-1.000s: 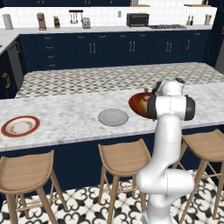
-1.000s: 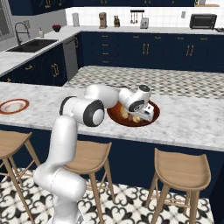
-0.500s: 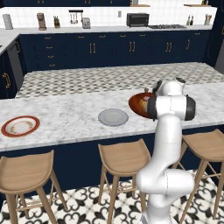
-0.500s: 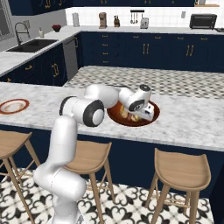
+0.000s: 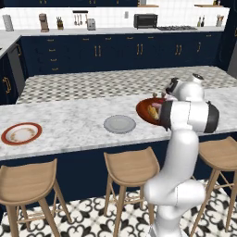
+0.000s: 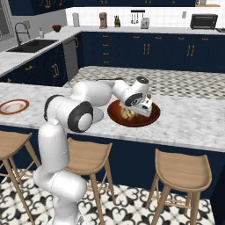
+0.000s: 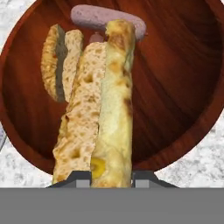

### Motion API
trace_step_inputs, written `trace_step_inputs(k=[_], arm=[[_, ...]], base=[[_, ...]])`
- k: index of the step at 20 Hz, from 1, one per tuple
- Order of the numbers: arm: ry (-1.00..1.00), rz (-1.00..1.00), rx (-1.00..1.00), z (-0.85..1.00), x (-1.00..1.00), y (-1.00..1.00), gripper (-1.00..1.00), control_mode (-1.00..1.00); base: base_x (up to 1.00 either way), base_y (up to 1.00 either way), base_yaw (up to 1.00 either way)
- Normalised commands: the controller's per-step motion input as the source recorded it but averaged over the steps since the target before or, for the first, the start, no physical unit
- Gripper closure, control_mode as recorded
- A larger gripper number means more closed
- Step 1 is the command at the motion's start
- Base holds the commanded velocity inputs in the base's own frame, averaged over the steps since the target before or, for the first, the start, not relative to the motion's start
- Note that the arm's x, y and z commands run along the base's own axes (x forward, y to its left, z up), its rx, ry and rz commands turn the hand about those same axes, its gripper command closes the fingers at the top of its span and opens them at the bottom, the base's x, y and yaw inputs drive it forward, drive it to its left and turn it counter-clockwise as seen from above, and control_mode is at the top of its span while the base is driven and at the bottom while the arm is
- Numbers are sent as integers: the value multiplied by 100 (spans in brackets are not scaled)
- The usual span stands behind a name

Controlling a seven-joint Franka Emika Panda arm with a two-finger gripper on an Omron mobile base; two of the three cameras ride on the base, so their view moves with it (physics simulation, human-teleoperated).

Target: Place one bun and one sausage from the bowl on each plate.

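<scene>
The dark orange-red bowl (image 5: pixel 147 110) sits on the marble bench (image 5: pixel 69 127), and everything else is placed from it. In the left base view the plain grey plate (image 5: pixel 120 124) lies flat on the bench just to the left of the bowl, apart from it, and the plate with the cream centre and red rim (image 5: pixel 21 134) lies much farther left of the bowl, near the bench's front edge. That red-rimmed plate (image 6: pixel 14 107) also shows at the far left in the right base view.

The white arm (image 6: pixel 70 115) reaches over the bowl (image 6: pixel 134 114), its hand tipped down into it. The fingers (image 7: pixel 111 175) are closed on a long split bun (image 7: pixel 98 113), pale and toasted brown, which runs away from the fingers across the bowl's middle in the hand view. Whether this bun is raised off the bowl's floor or resting on it cannot be told.

Inside the bowl (image 7: pixel 183 87), a second, shorter bun (image 7: pixel 61 61) lies just beside the gripped one, on its left in the hand view. A pinkish sausage (image 7: pixel 94 18) lies crosswise at the far end of the gripped bun, close to the bowl's far wall; another sausage seems to peek out beneath it, mostly hidden.

Wooden stools (image 5: pixel 132 169) stand in front of the bench below the bowl.
</scene>
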Motion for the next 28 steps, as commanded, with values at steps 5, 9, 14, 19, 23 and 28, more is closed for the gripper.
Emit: trace_step_inputs(k=[5, 9, 14, 19, 23, 28], arm=[[0, 12, -8, 29, -19, 100, 100, -100], [0, 10, -3, 42, -3, 100, 100, -100], [8, 10, 0, 16, 0, 100, 100, -100], [11, 16, 0, -17, 0, 87, 100, -100], [10, 15, 0, -40, 6, 35, 100, -100], [2, 3, 0, -27, 43, 10, 100, -100]], base=[[0, 0, 0], [0, 0, 0], [0, 0, 0], [0, 0, 0], [0, 0, 0], [0, 0, 0]])
